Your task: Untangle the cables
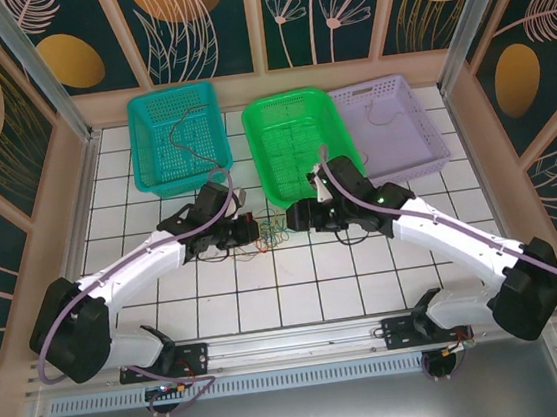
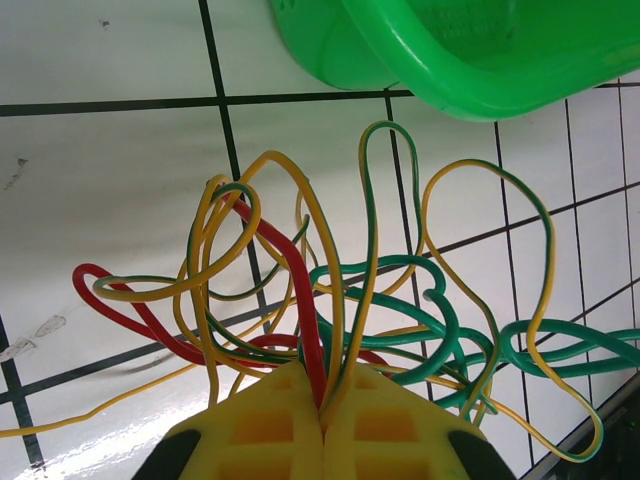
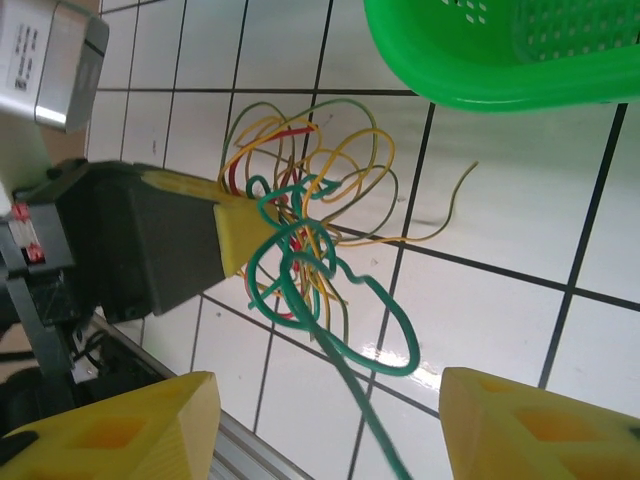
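The left tool (image 2: 322, 408), pressed together, pinches the cables (image 2: 300, 290). A green cable (image 3: 352, 390) trails from them lengthwise between the spread right tool's (image 3: 330, 400) fingers.

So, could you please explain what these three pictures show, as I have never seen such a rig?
Gladly. The machine is two robot arms bolted at the near edge of a white tiled table. The overhead picture comes from a fixed camera above and behind them; the other two come from cameras on each wrist, looking along yellow fingers. At the back stand a teal basket, a green basket and a lilac basket. Between the arms lies a knot of thin cables, red, green and yellow. The left jaws are shut on several strands; the right jaws stand open, with a green strand running between them.
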Controlling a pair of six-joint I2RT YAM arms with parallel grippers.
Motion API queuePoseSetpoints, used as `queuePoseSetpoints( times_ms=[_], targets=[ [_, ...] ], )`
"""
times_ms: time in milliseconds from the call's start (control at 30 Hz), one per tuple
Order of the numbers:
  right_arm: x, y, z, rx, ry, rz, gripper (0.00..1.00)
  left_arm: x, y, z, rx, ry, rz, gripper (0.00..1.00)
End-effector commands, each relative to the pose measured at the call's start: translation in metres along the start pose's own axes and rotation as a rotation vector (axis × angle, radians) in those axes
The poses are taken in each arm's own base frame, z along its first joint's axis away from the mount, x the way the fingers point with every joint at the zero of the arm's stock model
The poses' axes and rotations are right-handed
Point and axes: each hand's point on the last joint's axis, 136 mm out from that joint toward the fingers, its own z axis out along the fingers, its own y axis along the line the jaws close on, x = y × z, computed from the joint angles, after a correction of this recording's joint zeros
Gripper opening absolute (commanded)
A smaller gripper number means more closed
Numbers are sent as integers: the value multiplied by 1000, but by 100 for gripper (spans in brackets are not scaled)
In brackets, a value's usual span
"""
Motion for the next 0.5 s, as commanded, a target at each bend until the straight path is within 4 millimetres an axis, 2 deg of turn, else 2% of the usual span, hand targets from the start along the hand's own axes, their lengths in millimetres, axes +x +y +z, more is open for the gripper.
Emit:
queuePoseSetpoints(
  times_ms=[0,233,400,467],
  targets=[
    [15,-10,2,54,55,-44,59,-6,-9,-2,9,-11,36,0],
    [8,-9,17,54,62,-68,48,-6,-9,-4,9,-13,42,0],
    [5,-19,20,102,44,-55,20,-7,-7,-5,-5,-19,40,0],
    [2,-29,14,157,17,-46,5,-7,-5,-5,-15,-23,39,0]
  ],
)
